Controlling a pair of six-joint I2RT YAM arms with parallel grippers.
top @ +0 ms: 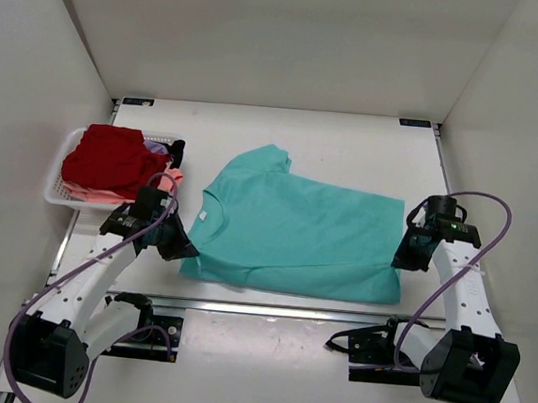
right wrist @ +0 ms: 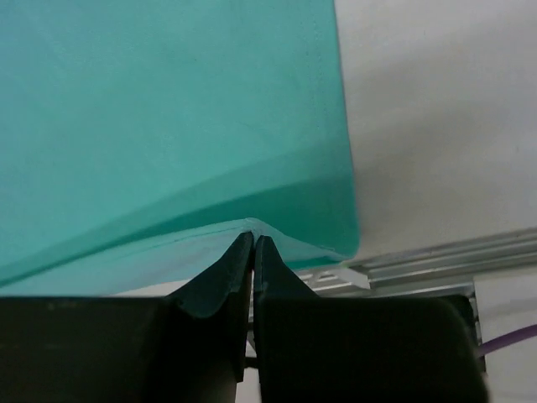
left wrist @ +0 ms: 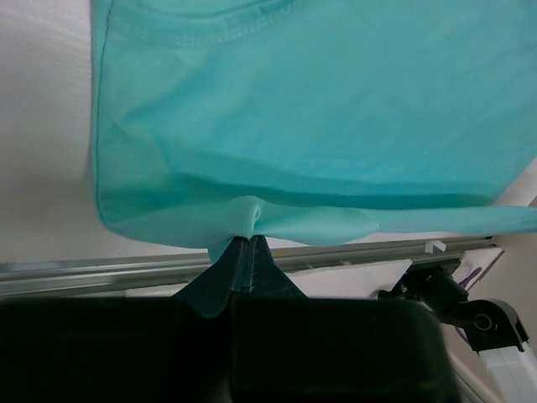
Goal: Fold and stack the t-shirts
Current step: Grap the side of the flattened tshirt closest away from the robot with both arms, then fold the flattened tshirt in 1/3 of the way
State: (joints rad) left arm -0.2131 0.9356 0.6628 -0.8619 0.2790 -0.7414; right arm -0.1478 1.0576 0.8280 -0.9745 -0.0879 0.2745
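A teal t-shirt lies spread on the table, collar to the left, its near half folded over. My left gripper is shut on the shirt's near-left edge; in the left wrist view the cloth bunches at the tips. My right gripper is shut on the shirt's right hem; in the right wrist view the teal cloth is pinched between the closed tips. A dark red shirt and a salmon pink one lie in the basket.
A white mesh basket stands at the left of the table. A metal rail runs along the near edge by the arm bases. White walls enclose the table on three sides.
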